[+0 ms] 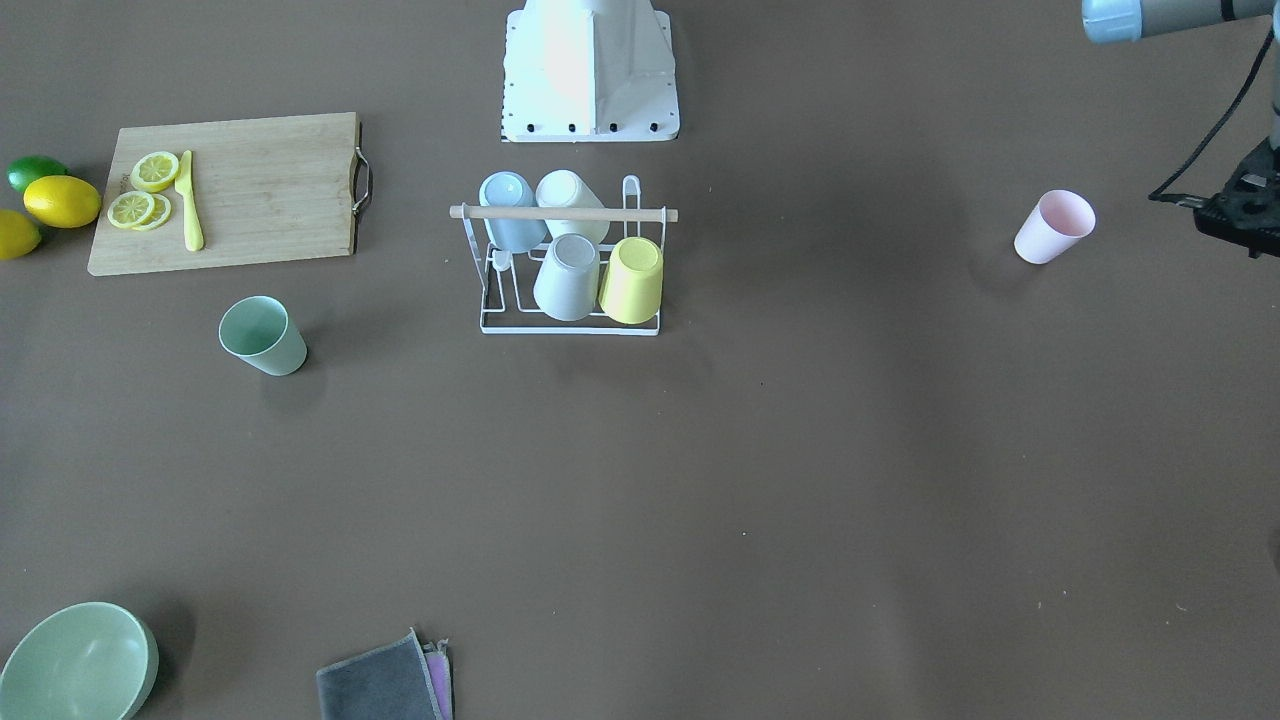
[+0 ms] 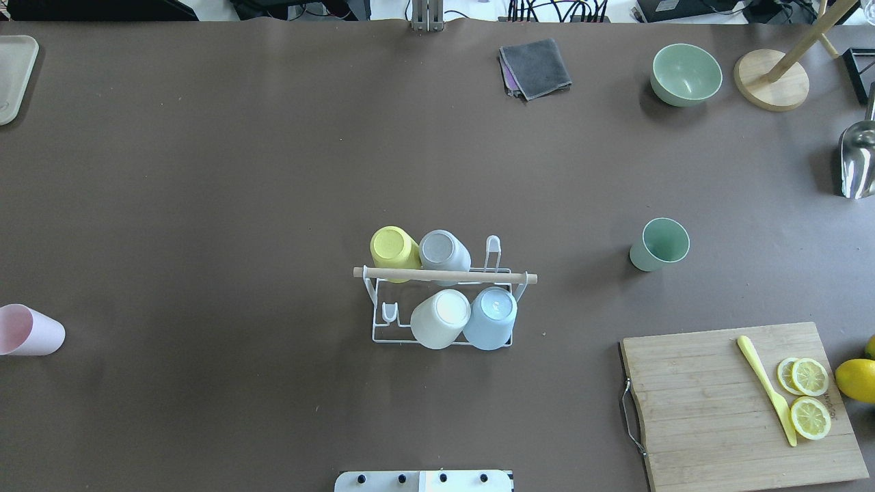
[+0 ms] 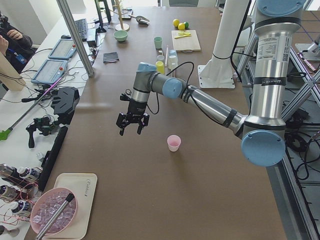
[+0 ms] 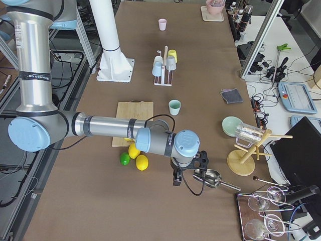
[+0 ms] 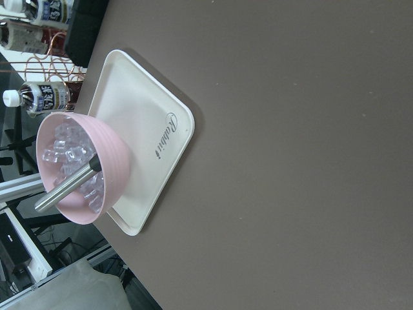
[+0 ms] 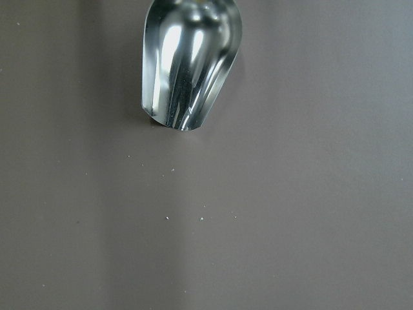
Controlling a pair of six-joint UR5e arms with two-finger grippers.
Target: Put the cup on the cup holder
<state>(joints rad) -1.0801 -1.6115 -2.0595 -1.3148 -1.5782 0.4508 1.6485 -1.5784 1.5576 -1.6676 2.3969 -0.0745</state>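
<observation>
Showing only partly overhead, the pink cup [image 2: 31, 331] stands upright.

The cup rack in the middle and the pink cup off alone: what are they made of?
The cup holder looks like white-coated metal wire: thin bent loops. Its rod seems bare pale wood. The pink cup is probably matte plastic: even pastel colour, thin rim, no gloss.
</observation>
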